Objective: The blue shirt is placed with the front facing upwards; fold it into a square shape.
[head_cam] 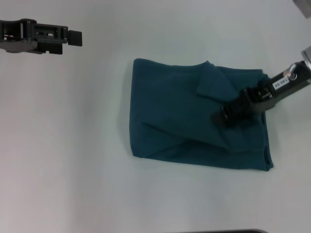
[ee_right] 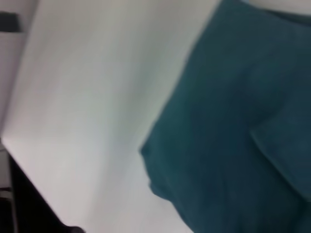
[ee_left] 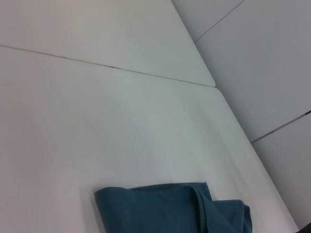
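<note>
The blue shirt [head_cam: 184, 121] lies folded into a rough rectangle on the white table [head_cam: 68, 155], right of centre, with creased layers and a loose flap near its far edge. No lettering shows on the shirt. My right gripper [head_cam: 218, 118] reaches in from the right and hovers low over the shirt's right half, close to the cloth. My left gripper [head_cam: 75, 38] hangs parked at the far left, well away from the shirt. The left wrist view catches one folded corner of the shirt [ee_left: 170, 208]. In the right wrist view the shirt [ee_right: 243, 121] fills the frame's right side.
A seam between table panels [ee_left: 112, 66] runs beyond the shirt, and the table's edge [ee_left: 252, 145] falls off to the floor. A dark strip [head_cam: 228, 231] marks the near table edge. White tabletop surrounds the shirt on the left and front.
</note>
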Action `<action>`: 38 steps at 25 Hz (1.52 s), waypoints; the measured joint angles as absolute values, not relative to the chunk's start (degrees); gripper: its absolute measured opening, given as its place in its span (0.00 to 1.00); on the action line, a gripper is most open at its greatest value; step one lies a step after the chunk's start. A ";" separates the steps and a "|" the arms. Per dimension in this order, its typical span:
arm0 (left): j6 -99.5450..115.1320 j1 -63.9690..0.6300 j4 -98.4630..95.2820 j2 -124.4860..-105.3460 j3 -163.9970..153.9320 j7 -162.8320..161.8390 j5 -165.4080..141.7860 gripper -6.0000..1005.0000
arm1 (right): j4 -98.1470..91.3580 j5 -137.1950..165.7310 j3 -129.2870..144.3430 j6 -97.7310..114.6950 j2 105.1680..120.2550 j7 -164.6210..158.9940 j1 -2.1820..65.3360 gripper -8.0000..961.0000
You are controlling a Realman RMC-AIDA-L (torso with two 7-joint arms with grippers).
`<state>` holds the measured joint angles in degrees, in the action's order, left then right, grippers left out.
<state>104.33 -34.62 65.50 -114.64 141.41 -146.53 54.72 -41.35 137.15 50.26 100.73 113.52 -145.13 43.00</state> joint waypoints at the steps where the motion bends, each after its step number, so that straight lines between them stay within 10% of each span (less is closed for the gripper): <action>1: 104.29 -34.60 65.42 -114.63 141.41 -146.51 54.71 0.87 | -41.04 138.04 50.27 100.48 113.56 -145.24 43.03 0.61; 22: 103.70 -34.58 65.12 -114.18 141.41 -146.77 54.67 0.87 | -44.82 139.43 45.38 103.59 112.08 -144.24 43.27 0.61; 38: 100.94 -34.69 64.54 -112.81 142.87 -147.82 54.24 0.87 | -50.17 137.69 53.09 98.64 115.70 -145.64 47.65 0.61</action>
<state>100.94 -34.69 64.54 -112.81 142.87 -147.82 54.24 -50.17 137.69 53.09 98.64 115.70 -145.64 47.65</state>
